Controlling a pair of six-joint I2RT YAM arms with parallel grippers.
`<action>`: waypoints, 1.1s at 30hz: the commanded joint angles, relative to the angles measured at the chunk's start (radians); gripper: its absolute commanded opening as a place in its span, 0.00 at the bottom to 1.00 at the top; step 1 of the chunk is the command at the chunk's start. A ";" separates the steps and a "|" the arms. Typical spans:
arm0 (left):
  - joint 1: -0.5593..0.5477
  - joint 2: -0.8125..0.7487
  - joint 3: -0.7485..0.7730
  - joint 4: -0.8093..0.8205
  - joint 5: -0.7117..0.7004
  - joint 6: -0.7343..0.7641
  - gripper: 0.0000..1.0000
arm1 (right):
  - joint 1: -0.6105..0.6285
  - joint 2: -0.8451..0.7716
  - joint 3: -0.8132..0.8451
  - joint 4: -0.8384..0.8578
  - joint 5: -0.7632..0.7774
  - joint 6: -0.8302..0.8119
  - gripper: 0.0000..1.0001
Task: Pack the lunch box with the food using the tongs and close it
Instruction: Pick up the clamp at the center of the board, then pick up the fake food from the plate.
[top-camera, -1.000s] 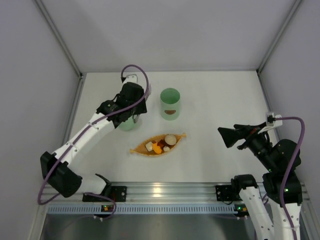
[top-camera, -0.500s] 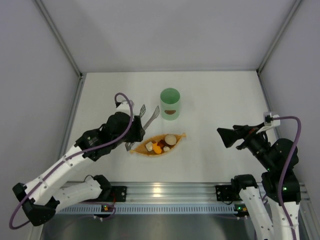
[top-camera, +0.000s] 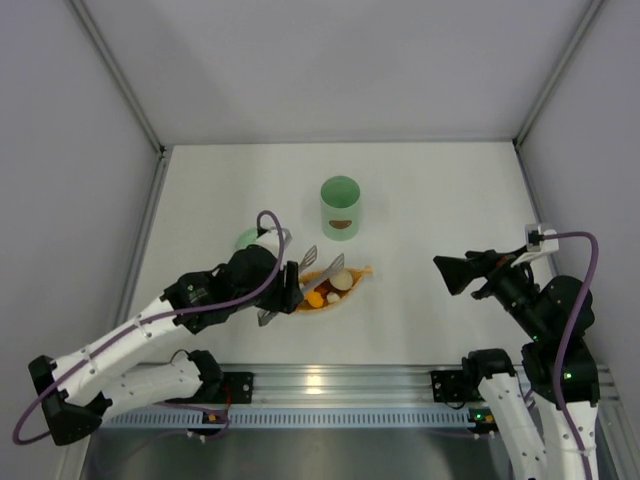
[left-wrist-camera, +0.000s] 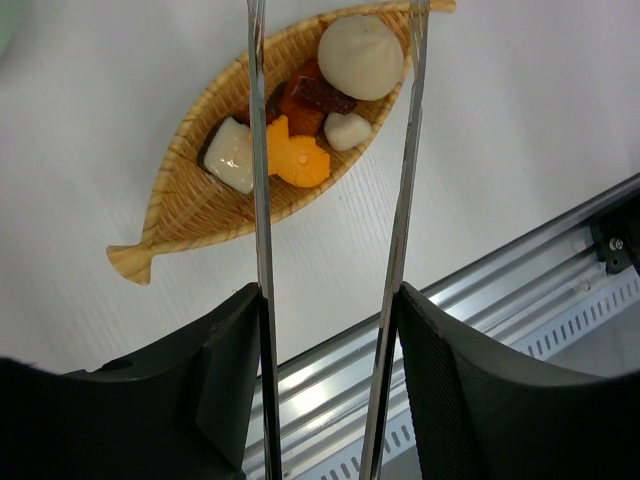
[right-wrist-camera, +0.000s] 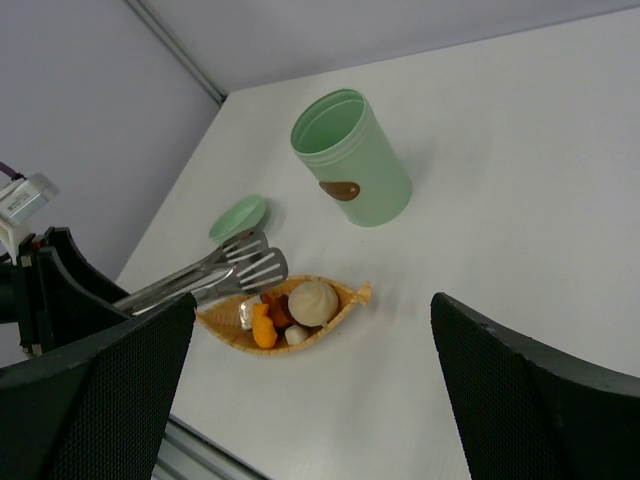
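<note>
From above, the left gripper (top-camera: 284, 290) pinches the slim silver metal tongs (top-camera: 310, 258) between its two fingers. The tongs' flat tips hang over the back edge of the flat orange leaf-shaped tray (top-camera: 358, 272), right by the small bits of food (top-camera: 338, 282) in it. The left arm reaches low across the white table (top-camera: 450, 190), bent at the elbow. The pale green round lunch box (top-camera: 340, 208) stands open behind the tray, apart from it. Its round green lid (top-camera: 246, 239) lies flat behind the arm. The right gripper (top-camera: 452, 272) is held up on the right, well apart from everything, its jaws spread wide and holding nothing. In the left wrist view, the two thin tong arms run up between the black fingers (left-wrist-camera: 232, 375), one against each finger. The round beige bit and the orange bit lie between the arms, and a white bit lies just left of them. In the right wrist view, that gripper's black fingers (right-wrist-camera: 100, 390) stand far apart. The tong tips sit just above the food. I cannot tell if they touch it.
</note>
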 joint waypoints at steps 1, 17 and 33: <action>-0.073 0.029 -0.004 0.054 -0.006 -0.001 0.59 | -0.015 -0.009 0.004 -0.008 0.003 -0.017 1.00; -0.183 0.164 0.033 0.051 -0.195 -0.041 0.61 | -0.015 -0.015 0.021 -0.030 0.007 -0.032 0.99; -0.185 0.179 0.047 0.102 -0.112 -0.004 0.61 | -0.015 -0.009 0.038 -0.041 0.014 -0.038 1.00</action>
